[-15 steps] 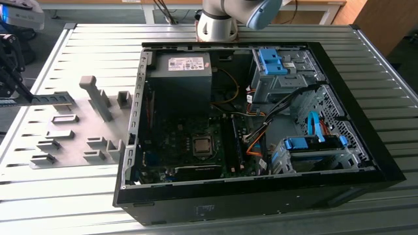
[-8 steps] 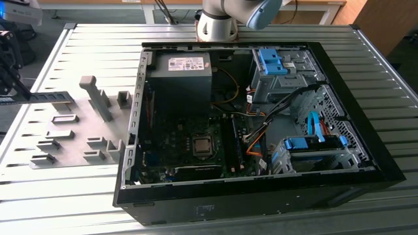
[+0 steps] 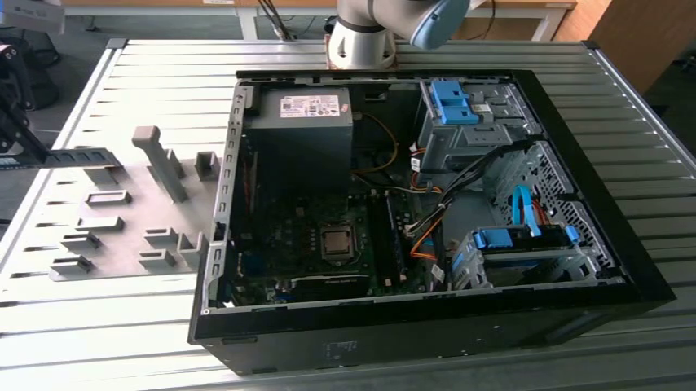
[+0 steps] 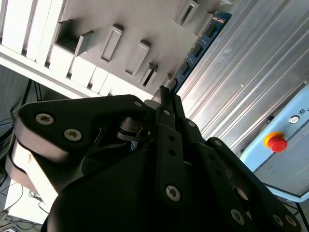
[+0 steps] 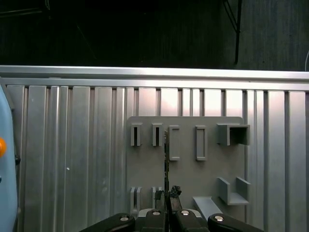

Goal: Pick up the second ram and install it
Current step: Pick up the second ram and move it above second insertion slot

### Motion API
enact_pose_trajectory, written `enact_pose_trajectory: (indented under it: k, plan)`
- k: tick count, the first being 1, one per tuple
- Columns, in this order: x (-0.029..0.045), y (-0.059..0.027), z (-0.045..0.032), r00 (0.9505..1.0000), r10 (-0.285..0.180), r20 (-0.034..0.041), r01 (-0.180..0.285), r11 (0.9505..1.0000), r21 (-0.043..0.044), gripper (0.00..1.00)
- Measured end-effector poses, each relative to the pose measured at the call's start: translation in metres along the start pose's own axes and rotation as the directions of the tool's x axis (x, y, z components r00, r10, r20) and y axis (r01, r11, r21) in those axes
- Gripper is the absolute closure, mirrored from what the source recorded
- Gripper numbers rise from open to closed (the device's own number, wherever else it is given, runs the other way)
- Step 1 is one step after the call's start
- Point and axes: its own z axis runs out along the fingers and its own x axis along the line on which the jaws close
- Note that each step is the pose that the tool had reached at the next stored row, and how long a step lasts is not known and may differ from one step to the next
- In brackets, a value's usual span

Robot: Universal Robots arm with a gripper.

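The second ram (image 4: 195, 50) is a thin bluish-green stick, and my gripper (image 4: 166, 96) is shut on one end of it. In the first wrist view the ram (image 5: 166, 154) shows edge-on, running from the fingers (image 5: 159, 197) out over the grey holder plate (image 5: 193, 176). In the exterior view the ram (image 3: 71, 156) hangs level above the far part of the holder plate (image 3: 120, 224), at the exterior view's left, with the gripper (image 3: 13, 151) at the picture's edge. The open computer case (image 3: 609, 269) lies to the exterior view's right, with black memory slots (image 3: 383, 236) on its motherboard.
Grey holder blocks (image 3: 163, 163) stand up from the plate. The slatted aluminium table (image 3: 163, 73) carries everything. The arm's base (image 3: 364, 37) stands behind the case. A light blue box with a red button (image 4: 275, 142) sits on the table. Cables and drive cages (image 3: 522, 244) crowd the case.
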Motion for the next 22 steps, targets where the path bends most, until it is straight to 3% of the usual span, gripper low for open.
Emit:
enact_pose_trajectory:
  k: [22]
  plan:
    - [-0.0013,0.0005,-0.0206,1.0000,0.000,-0.0017,0.000,1.0000,0.0000,0.86]
